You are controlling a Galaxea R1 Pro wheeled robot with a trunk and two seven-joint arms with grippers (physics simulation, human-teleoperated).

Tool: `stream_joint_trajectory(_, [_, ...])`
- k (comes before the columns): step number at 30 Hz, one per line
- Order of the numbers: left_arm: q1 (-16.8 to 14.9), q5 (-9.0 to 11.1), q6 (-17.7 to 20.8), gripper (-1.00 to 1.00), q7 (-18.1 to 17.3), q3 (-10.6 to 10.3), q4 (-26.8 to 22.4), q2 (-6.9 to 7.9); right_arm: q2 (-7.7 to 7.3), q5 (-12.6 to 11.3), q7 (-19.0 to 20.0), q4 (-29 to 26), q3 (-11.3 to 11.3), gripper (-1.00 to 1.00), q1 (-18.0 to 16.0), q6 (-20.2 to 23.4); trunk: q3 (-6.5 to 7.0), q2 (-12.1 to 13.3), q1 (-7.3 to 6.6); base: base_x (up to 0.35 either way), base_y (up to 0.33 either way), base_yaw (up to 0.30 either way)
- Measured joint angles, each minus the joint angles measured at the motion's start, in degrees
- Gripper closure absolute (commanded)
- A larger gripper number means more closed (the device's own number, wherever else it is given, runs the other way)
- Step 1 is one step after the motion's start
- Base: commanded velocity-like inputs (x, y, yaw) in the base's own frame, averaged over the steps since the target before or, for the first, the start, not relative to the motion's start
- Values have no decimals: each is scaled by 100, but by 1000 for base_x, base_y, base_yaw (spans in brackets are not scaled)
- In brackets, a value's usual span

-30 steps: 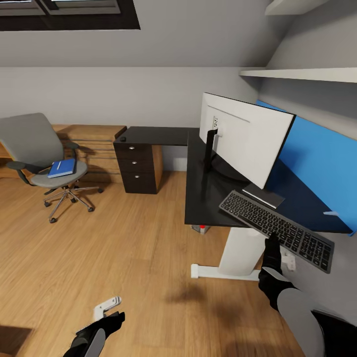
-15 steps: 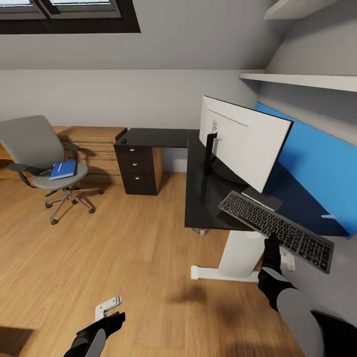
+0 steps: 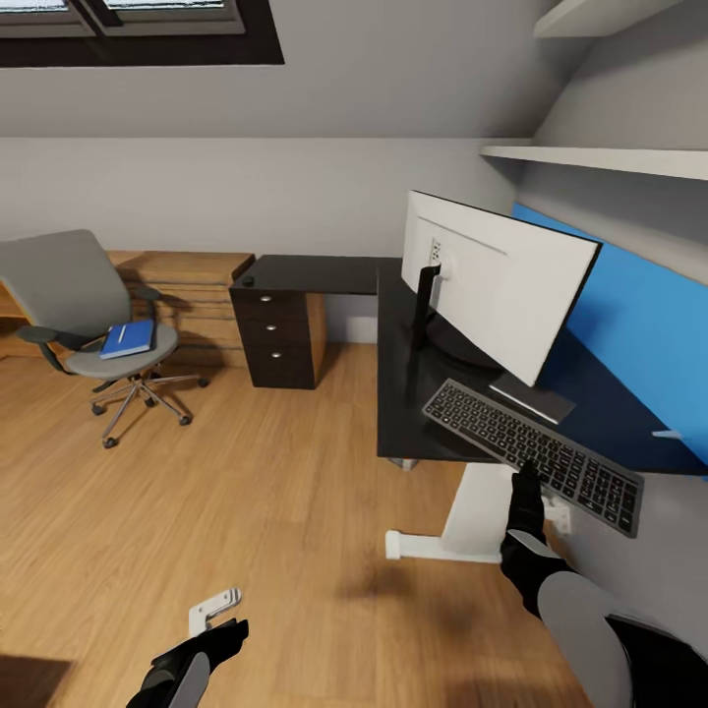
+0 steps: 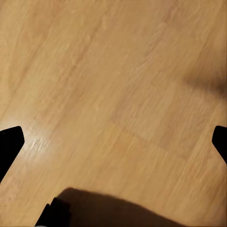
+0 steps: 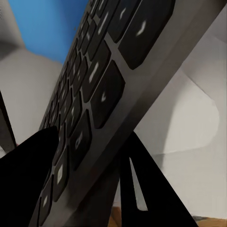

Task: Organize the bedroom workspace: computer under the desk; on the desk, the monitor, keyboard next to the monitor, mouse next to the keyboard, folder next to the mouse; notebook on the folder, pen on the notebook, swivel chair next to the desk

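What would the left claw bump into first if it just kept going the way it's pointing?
Probably the wooden floor. The left claw hangs low and open, and its own camera, looking along the fingers, sees bare boards ahead. How far off they lie is unclear.

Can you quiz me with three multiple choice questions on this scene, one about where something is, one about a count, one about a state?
1. Where does the blue folder lie?
A. on the swivel chair seat
B. on the desk
C. on the floor

2. How many drawer knobs show on the dark drawer unit?
A. one
B. three
C. five

3. What is the right hand doing?
A. hanging open over the floor
B. holding the keyboard by its near edge
C. holding the monitor stand

Answers:
1 A, the folder rests on the grey seat.
2 B, three silver knobs sit one above another.
3 B, the right wrist view shows the fingers clamped above and below the keyboard.
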Motion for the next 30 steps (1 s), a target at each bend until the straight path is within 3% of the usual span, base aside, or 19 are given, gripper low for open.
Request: stream_joint_trajectory(30, [0,0,0,-100,0,-7,8,0,44,16,-25,9,11,100,0,-27,0,0,1,13,113,0])
